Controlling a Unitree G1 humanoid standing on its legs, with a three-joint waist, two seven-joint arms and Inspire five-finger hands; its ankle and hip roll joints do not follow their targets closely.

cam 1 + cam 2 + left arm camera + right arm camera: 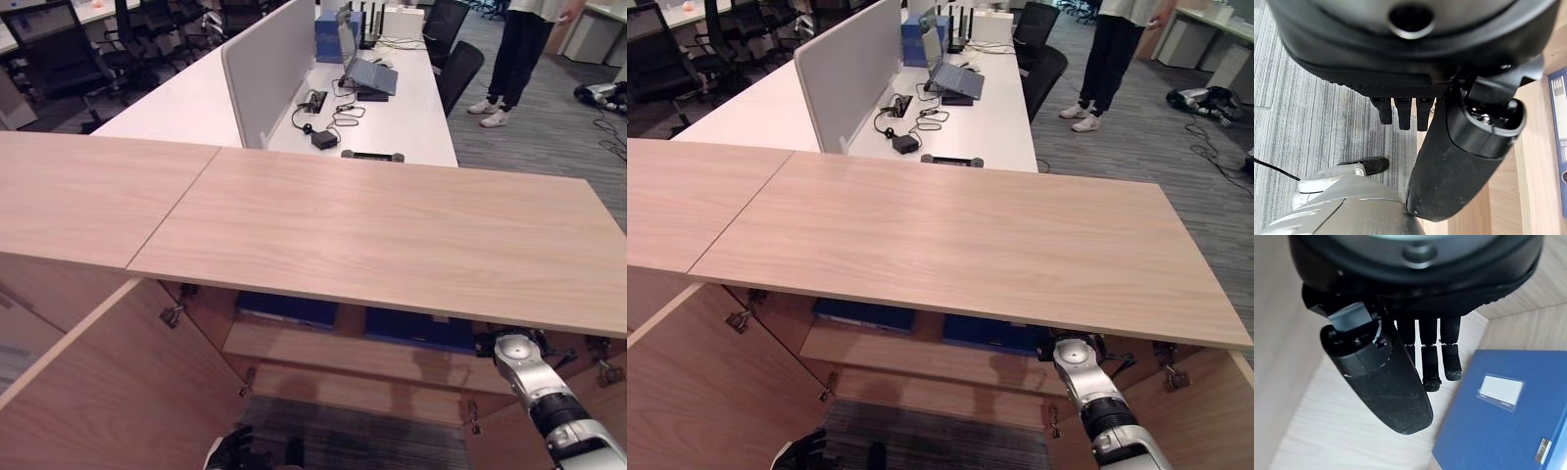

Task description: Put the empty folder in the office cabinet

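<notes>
Your blue folder [1508, 406] lies flat on the wooden shelf [1342, 431] inside the cabinet, and your right hand [1415, 352] hangs just above the shelf beside it, fingers straight and loose, holding nothing. From the head views, another blue folder [289, 308] lies further left on the same shelf, and the right arm reaches in under the cabinet top [392, 225]. Watch that top: if you lift the arm before you pull it back, it may bump the underside of the wood. If you drag the hand sideways, the fingers could catch the folder's edge and slide it toward the front of the shelf, where it might tip off. Your left hand [1400, 110] hangs well above the floor by the open cabinet door [108, 382], fingers straight and empty; swing that arm carelessly and it may knock the door.
</notes>
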